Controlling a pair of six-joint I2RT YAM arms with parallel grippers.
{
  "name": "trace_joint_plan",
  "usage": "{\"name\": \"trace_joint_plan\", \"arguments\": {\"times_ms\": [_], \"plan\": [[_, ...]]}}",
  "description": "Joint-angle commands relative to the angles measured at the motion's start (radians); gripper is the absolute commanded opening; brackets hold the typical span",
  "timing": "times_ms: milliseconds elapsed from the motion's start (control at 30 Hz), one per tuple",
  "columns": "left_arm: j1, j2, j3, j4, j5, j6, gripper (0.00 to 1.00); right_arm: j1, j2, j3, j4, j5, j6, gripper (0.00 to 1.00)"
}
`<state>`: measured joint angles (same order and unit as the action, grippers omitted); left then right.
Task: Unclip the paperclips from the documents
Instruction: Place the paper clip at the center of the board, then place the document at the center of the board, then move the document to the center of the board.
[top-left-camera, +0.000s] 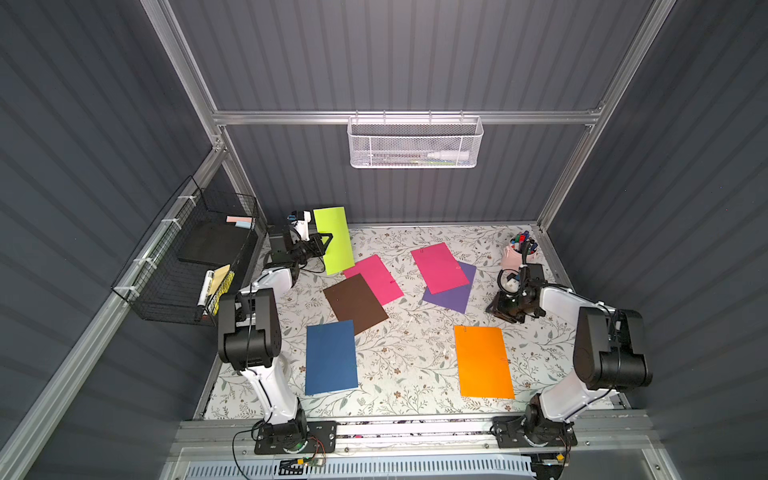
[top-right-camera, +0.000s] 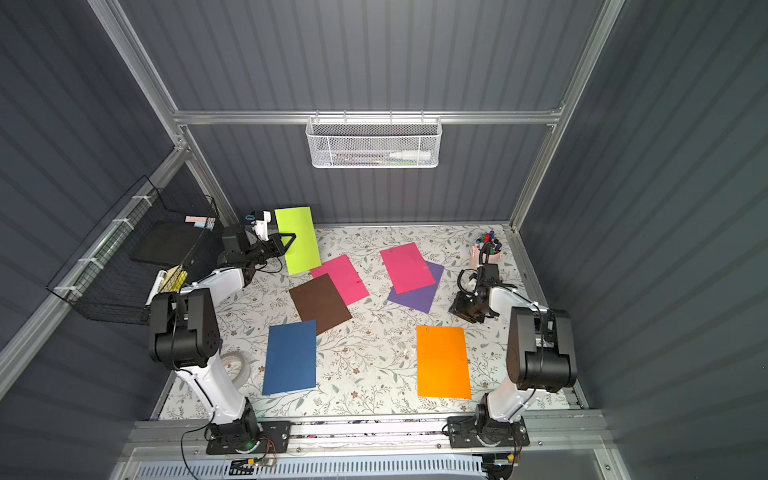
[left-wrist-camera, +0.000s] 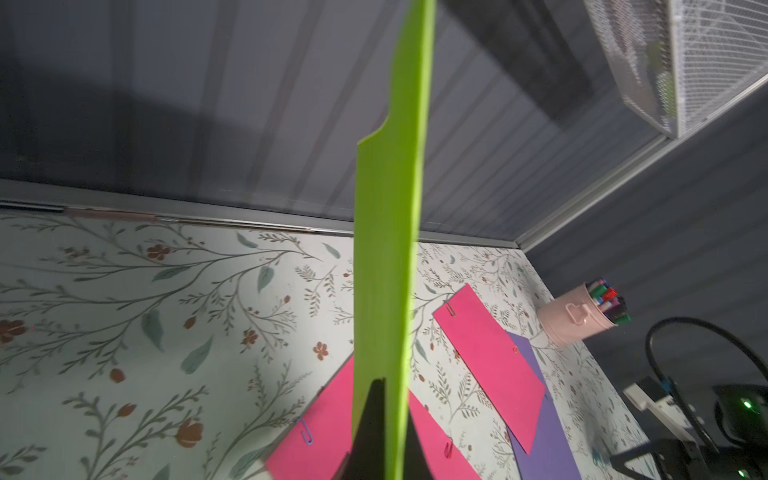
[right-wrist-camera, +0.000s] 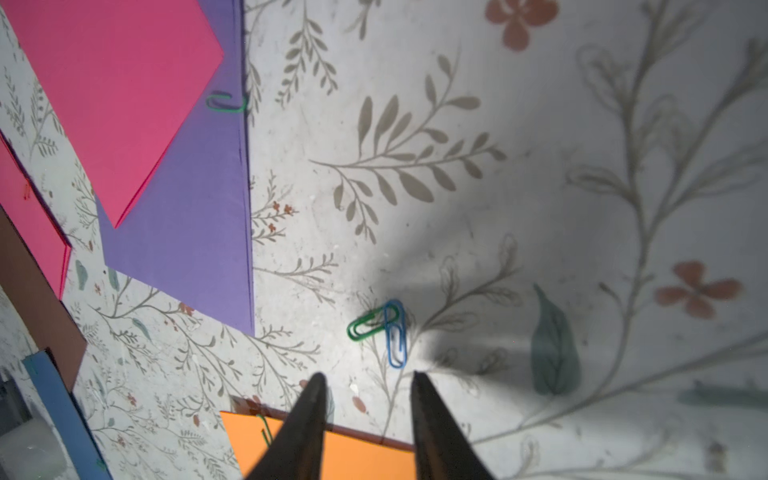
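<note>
The left tool (left-wrist-camera: 392, 399) clamps the lifted lime yellow-green paper sheet (left-wrist-camera: 390, 208). The right tool (right-wrist-camera: 368, 376), jaws partly apart, empty, hovers over loose green and blue wire paperclips (right-wrist-camera: 390, 321) on the floral tabletop (right-wrist-camera: 540, 166); it should rise straight.

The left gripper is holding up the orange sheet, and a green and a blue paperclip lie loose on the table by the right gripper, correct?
No: the left gripper holds up the lime green sheet, as the left wrist view shows; the orange sheet lies flat on the table. The green paperclip and blue paperclip do lie loose by the right gripper.
</note>
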<state>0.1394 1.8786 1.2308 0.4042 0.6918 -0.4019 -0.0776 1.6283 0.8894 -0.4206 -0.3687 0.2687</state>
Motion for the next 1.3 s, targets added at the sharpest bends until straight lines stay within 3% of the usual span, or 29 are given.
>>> {"name": "trace_joint_plan", "arguments": {"times_ms": [0,433,467,533,567,600,700,933,1133,1267], "plan": [[0.028,0.026,0.050,0.022,-0.070,-0.020,0.00,0.000,-0.041,0.031,-0.064,0.033,0.003,0.49],[0.146,0.156,0.029,-0.077,-0.327,-0.088,0.00,0.049,-0.116,0.084,-0.167,0.022,-0.045,0.59],[0.151,0.157,0.023,-0.080,-0.346,-0.096,0.07,0.055,-0.118,0.089,-0.173,0.019,-0.046,0.60],[0.155,0.152,0.013,-0.101,-0.411,-0.111,0.53,0.077,-0.122,0.103,-0.183,0.013,-0.053,0.61],[0.155,0.144,0.010,-0.112,-0.447,-0.112,0.70,0.087,-0.122,0.109,-0.187,0.014,-0.056,0.62],[0.155,0.133,0.008,-0.125,-0.485,-0.116,0.81,0.101,-0.121,0.116,-0.191,0.014,-0.058,0.63],[0.155,0.092,0.003,-0.140,-0.605,-0.121,0.99,0.160,-0.106,0.136,-0.183,0.004,-0.068,0.63],[0.094,0.000,-0.005,-0.226,-0.719,-0.074,1.00,0.279,-0.057,0.147,-0.228,0.041,-0.001,0.64],[-0.015,-0.080,-0.068,-0.252,-0.705,-0.043,0.99,0.383,-0.214,-0.018,-0.270,0.217,0.141,0.67],[-0.090,-0.157,-0.116,-0.250,-0.693,-0.037,0.99,0.423,-0.301,-0.116,-0.275,0.252,0.225,0.70]]}}
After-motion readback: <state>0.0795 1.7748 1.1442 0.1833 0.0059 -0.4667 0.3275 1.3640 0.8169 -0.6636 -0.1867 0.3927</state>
